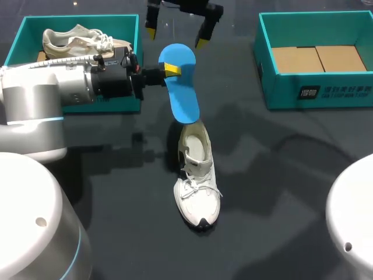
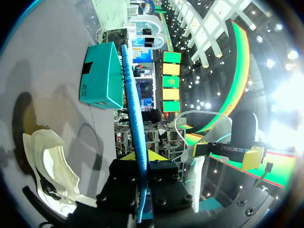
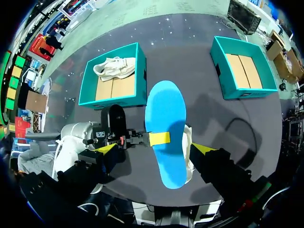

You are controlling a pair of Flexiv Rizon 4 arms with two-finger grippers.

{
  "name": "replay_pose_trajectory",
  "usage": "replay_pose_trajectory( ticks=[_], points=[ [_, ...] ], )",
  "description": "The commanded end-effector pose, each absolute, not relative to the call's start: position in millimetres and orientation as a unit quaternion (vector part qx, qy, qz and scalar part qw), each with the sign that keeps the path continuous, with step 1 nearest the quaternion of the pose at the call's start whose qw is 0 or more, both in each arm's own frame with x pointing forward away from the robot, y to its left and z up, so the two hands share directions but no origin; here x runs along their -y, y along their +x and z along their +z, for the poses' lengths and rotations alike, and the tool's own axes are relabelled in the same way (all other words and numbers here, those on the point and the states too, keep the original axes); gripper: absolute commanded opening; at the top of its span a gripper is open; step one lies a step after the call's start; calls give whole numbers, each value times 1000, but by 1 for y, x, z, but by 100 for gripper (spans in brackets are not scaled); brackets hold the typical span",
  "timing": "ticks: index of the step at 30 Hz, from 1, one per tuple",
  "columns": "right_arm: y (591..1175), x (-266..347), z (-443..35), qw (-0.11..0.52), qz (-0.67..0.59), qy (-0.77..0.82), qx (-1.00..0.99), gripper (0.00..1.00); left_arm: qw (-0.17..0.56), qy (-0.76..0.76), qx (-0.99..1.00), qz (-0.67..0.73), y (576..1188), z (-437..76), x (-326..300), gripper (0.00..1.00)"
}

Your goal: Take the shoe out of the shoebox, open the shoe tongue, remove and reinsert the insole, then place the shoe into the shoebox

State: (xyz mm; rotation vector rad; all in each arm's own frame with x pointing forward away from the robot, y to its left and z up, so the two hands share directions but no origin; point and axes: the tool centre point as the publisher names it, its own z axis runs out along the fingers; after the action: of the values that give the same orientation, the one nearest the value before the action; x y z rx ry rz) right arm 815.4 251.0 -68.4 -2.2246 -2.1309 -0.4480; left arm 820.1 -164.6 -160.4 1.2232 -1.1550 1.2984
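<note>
The left end effector (image 1: 171,70) is clamped on the blue insole (image 1: 182,87), its yellow tips pressing both faces near the wider end. In the left wrist view the insole stands edge-on between the fingers and runs out ahead of them. The insole hangs in the air, and its narrower end points down from this end effector towards the heel opening of the white shoe (image 1: 198,186); whether it touches the shoe cannot be told. The shoe rests upright on its sole on the dark tabletop (image 1: 280,175), below and just beside the left end effector, with its tongue pulled forward, its mouth open and its toe pointing away from the insole. The right end effector (image 1: 176,35) hovers above the held insole with its fingers spread wide, one on either side of the insole and apart from it, gripping nothing. Farther out, the left box (image 1: 125,105) lies behind the left end effector along its arm and holds a second shoe (image 1: 78,41) on its side. The right box (image 1: 326,90) stands well apart on the other side, with only its cardboard floor showing inside.
</note>
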Motion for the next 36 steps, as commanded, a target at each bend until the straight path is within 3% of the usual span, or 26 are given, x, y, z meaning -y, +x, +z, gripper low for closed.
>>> replay_pose_trajectory(
  ticks=[1, 11, 36],
  points=[
    [817, -264, -66, -68, -49, -726, 682, 100, 486, 503, 476, 533, 819, -160, 164, 0],
    [812, -271, -65, -92, -22, -734, 673, 100, 486, 503, 476, 533, 819, -160, 164, 0],
    [805, -234, -66, 57, -119, -733, 667, 100, 486, 503, 476, 533, 819, -160, 164, 0]
  ],
)
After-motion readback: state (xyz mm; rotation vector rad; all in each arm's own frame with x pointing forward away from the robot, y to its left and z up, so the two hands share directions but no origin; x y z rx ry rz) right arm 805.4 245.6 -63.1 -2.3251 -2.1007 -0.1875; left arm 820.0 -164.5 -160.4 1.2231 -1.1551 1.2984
